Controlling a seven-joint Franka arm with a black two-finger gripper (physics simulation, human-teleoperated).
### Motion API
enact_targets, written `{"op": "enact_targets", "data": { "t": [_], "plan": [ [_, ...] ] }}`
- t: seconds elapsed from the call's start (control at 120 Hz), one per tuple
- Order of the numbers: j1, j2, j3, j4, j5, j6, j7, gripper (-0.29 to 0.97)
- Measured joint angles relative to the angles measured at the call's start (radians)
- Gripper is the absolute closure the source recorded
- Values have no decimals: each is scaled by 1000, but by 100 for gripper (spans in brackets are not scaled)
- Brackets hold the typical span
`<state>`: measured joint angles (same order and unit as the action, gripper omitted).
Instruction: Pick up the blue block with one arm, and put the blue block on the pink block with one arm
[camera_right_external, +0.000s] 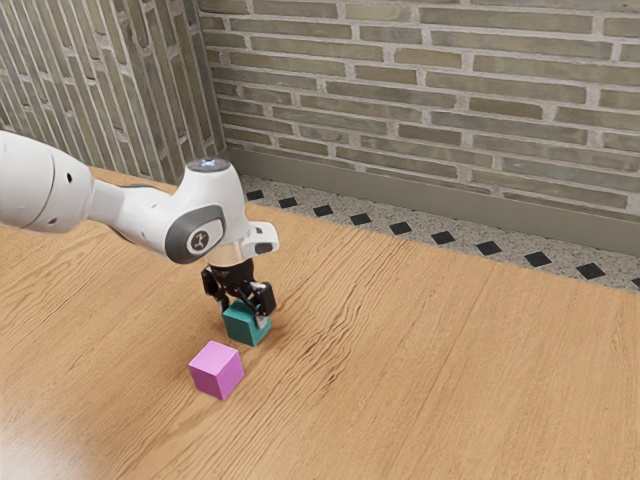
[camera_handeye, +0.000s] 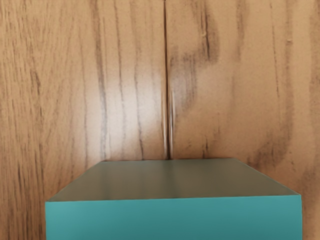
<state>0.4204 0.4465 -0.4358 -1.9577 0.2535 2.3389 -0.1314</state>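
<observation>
Two blocks on the wooden table (camera_right_external: 420, 330) in the exterior view: the blue block (camera_right_external: 243, 330), rendered teal, and the pink block (camera_right_external: 216, 369) near it but apart, toward the camera. Grey brick walls stand behind, with a speckled floor with black diamonds. My gripper (camera_right_external: 249, 314) hangs right on the blue block, hiding its top; I cannot tell its grip. Wrist view: the blue block (camera_handeye: 175, 205) lies directly under my hand, cut off by the frame, over wood grain.

Brick walls (camera_right_external: 420, 90) meet a speckled floor (camera_right_external: 465, 228) behind the wooden table (camera_right_external: 450, 370).
</observation>
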Motion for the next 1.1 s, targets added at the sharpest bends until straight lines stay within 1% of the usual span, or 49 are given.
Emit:
{"op": "enact_targets", "data": {
  "t": [0.25, 0.408, 0.5, 0.575, 0.633, 0.7, 0.775, 0.842, 0.917, 1.008, 1.1],
  "plan": [
    [0, -2, -1, 0, 5, 6, -5, 28],
    [1, -8, -1, 0, 12, 8, -13, 34],
    [1, -18, -2, -1, 16, 9, -20, 35],
    [4, -66, -6, -16, 15, 8, -25, 35],
    [22, -116, -26, -44, 14, 7, -29, 34],
    [80, -158, -92, -68, 9, 4, -32, 34],
    [164, -193, -188, -86, -18, -11, -36, 35],
    [198, -240, -233, -103, -54, -35, -38, 36],
    [220, -316, -257, -139, -104, -70, -38, 36],
    [228, -408, -268, -210, -184, -112, -31, 36],
    [223, -445, -272, -262, -249, -139, -20, 37]
  ]
}}
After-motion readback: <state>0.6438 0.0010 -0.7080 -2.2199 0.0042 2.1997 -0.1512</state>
